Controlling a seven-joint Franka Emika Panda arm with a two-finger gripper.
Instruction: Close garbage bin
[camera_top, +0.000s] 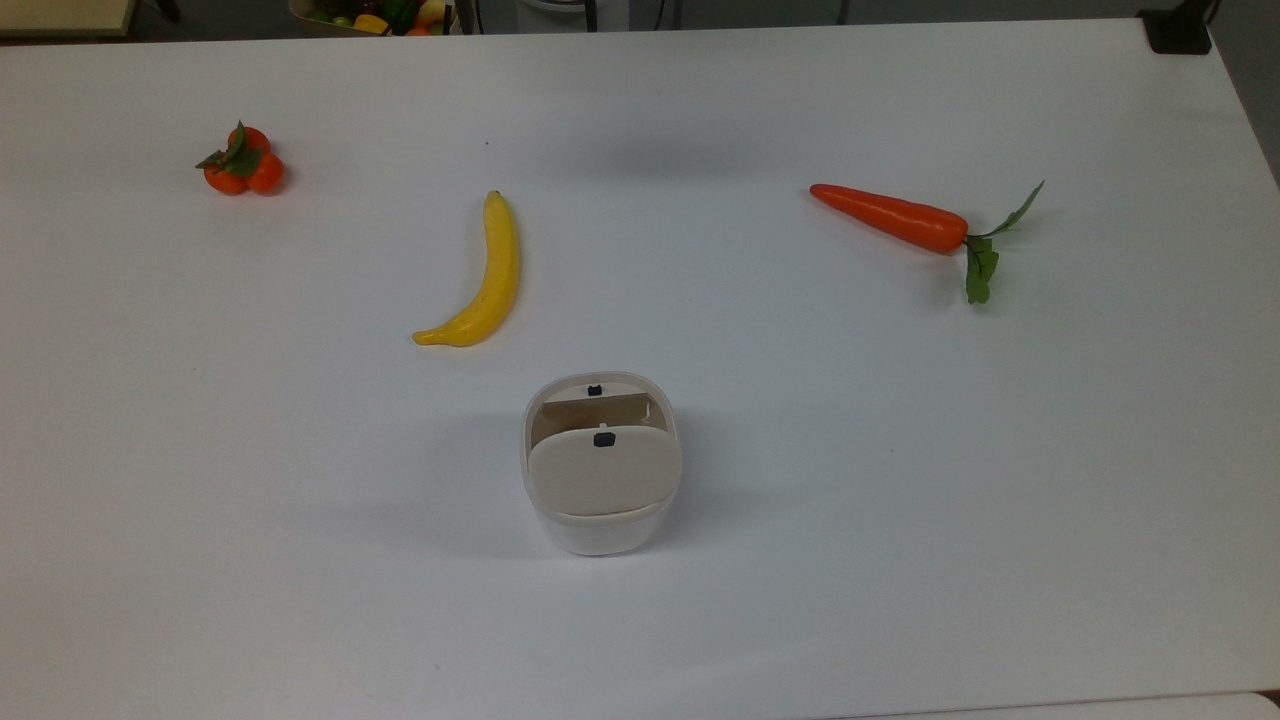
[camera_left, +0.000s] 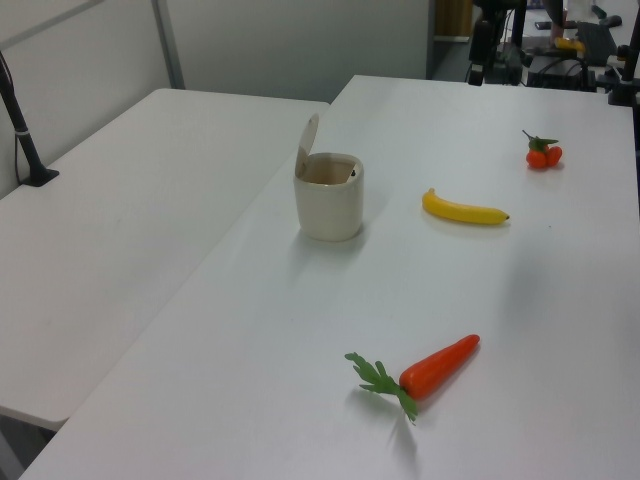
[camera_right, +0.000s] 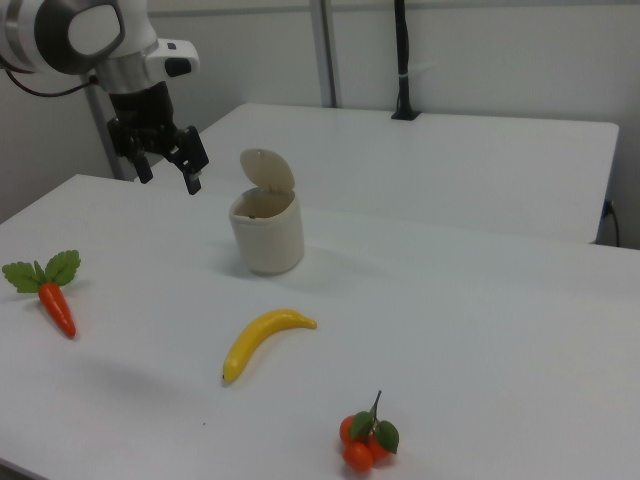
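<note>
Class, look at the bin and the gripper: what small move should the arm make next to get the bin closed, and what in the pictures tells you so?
Probably bring the gripper across toward the raised lid, to get behind its top edge. The garbage bin stands open with the lid tilted up, and the gripper, fingers apart and holding nothing, hangs in the air to the right view's left of it, touching nothing.

A white table (camera_top: 900, 500) holds a small white bin (camera_top: 600, 525) near the front, its beige lid (camera_top: 603, 470) raised. Behind it lie a banana (camera_top: 485, 280), a carrot (camera_top: 895, 217) and a cluster of small red tomatoes.
</note>
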